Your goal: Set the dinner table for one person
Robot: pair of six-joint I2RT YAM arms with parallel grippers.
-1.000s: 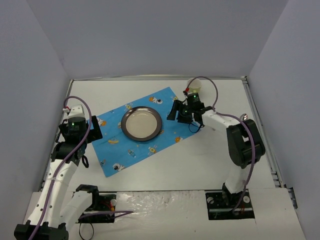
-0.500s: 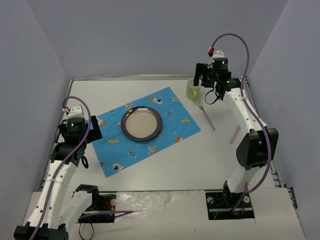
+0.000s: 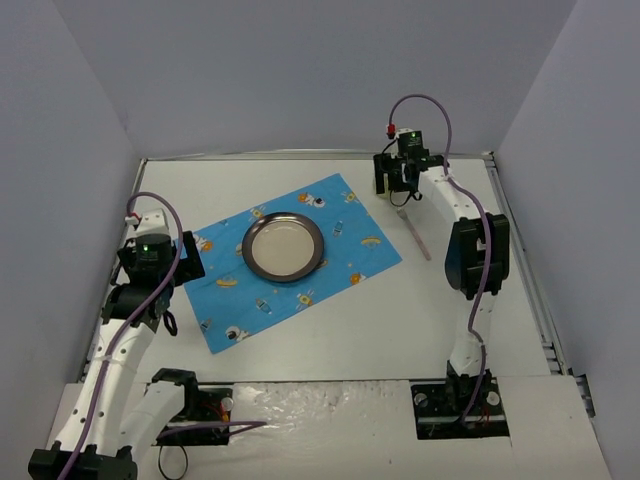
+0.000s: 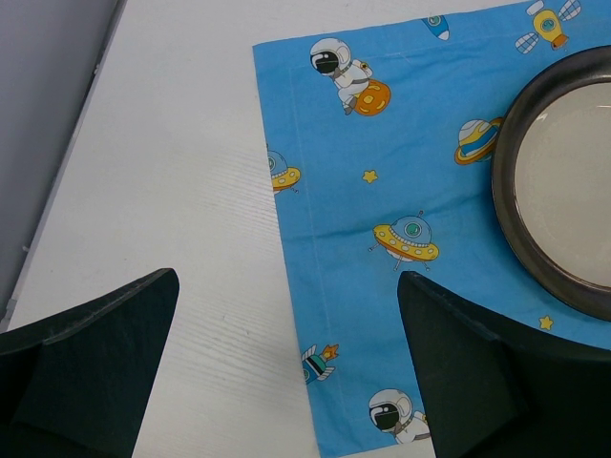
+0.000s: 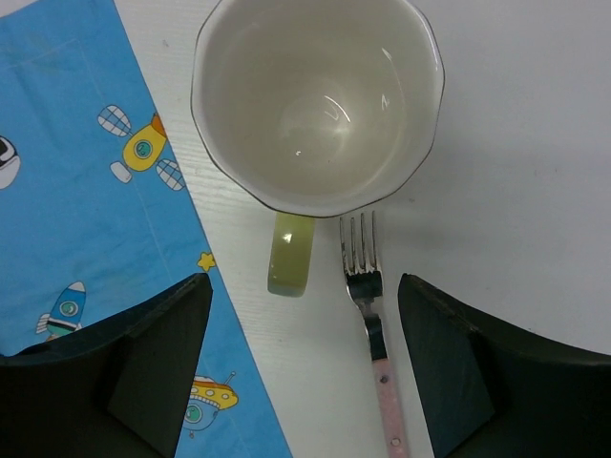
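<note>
On the flat white dinner table [image 3: 400,320], I am hovering the right gripper [image 5: 304,324], jaws apart, over a white ceramic cup [image 5: 320,105] and a pink-handled metal fork [image 5: 368,286] at two o'clock from the dark-rimmed round plate [image 3: 284,247], probably lining up a grasp on the fork next, while the left gripper [image 4: 286,286] is waiting empty at nine o'clock, jaws apart.

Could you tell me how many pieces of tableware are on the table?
3: the plate at the placemat's centre; the cup on bare table just off the placemat, below the right gripper; the fork beside the cup's handle. Others may be hidden.
</note>
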